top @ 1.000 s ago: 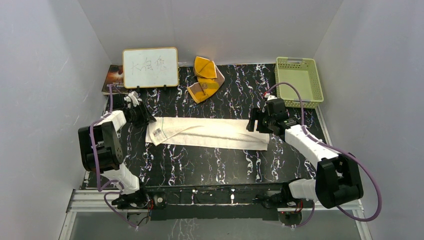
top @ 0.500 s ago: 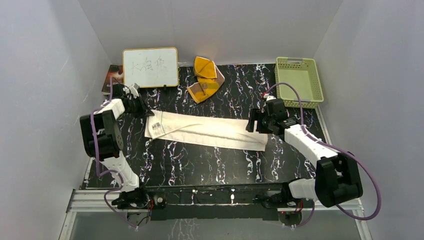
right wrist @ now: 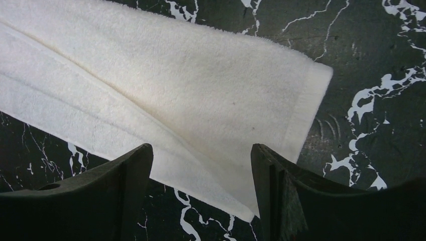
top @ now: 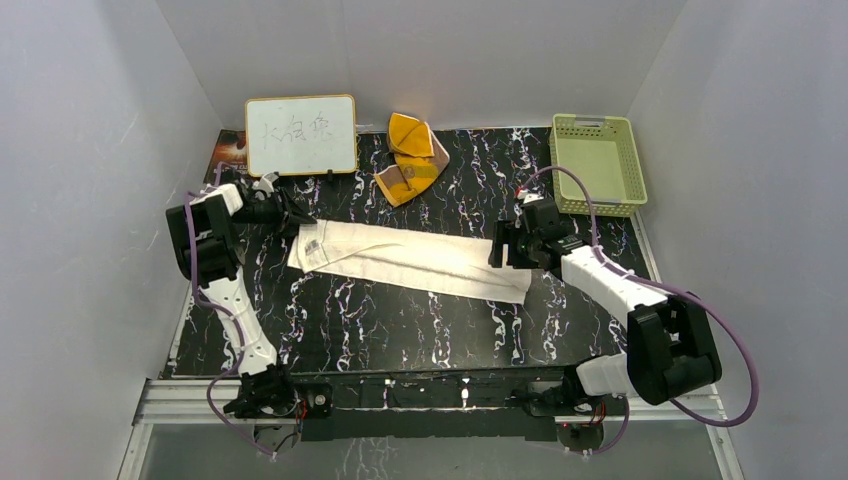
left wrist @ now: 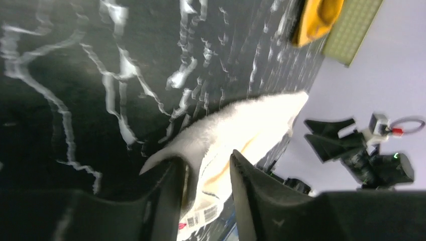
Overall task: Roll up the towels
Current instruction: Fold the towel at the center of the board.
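Well, from the top view, the cream towel (top: 410,260) lies mid-table as a long folded strip. Its long axis runs left to right, with the labelled left end a little farther from my bases than the right end. The orange towel (top: 410,160) sits crumpled at the back, well apart. My left gripper (top: 290,215) is at the strip's left end and my right gripper (top: 503,245) is over its right end.

In the left wrist view, my fingers (left wrist: 168,201) stand close on either side of the raised corner of the cream towel (left wrist: 241,120). I cannot tell whether they bite it.

In the right wrist view, my right gripper (right wrist: 201,150) is spread wide above the towel's hemmed end (right wrist: 176,95), holding nothing.

I judge I'm just starting the first roll. Next I need a firm pinch, then to turn that end over along the strip.
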Available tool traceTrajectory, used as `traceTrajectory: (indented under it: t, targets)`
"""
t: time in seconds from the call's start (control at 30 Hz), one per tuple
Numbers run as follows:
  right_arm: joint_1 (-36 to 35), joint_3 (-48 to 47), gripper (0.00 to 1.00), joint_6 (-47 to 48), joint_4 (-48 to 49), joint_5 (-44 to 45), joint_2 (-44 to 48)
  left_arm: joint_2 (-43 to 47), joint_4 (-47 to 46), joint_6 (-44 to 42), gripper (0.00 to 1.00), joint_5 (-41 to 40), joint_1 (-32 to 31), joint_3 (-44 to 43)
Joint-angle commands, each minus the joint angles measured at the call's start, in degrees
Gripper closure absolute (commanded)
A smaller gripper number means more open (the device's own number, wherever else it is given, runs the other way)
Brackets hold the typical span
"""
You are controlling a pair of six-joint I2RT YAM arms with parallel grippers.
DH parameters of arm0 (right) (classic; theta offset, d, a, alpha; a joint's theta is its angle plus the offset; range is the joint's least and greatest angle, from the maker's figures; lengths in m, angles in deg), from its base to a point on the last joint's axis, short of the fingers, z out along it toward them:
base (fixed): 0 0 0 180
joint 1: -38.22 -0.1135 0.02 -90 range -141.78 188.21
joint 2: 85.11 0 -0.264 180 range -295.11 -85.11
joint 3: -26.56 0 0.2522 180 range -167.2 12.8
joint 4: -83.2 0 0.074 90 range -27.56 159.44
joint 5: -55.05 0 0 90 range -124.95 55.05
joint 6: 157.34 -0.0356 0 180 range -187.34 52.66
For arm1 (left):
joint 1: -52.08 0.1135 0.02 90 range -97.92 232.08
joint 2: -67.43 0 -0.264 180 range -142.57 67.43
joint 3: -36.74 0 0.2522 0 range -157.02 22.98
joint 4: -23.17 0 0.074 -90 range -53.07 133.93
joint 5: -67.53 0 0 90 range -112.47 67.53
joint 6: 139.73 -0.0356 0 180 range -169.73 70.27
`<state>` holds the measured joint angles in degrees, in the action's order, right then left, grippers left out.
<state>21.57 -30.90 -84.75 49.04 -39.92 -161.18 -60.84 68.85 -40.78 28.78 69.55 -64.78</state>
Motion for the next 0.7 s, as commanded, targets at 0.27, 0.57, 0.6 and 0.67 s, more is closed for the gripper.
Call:
traceTrajectory:
  t: [0.27, 0.57, 0.6, 0.67]
  targets:
    - [-3.18, -3.32, 0.30, 0.71, 3.99, 0.97, -1.98, 10.81, -0.98, 1.68, 0.51, 1.14, -0.16, 12.38]
    - [-3.19, -2.85, 0.30, 1.50, 4.07, 0.64, -1.72, 17.08, -1.02, 3.29, 0.50, -12.39, 0.55, 15.85]
    - [-3.22, -2.69, 0.30, 1.52, 4.06, 0.46, -1.91, 17.28, -0.91, 3.51, 0.50, -13.83, 0.87, 16.45]
    - [-3.20, -2.38, 0.30, 1.59, 4.14, 0.53, -2.01, 18.42, -1.53, 4.28, 0.51, -16.88, 1.35, 18.23]
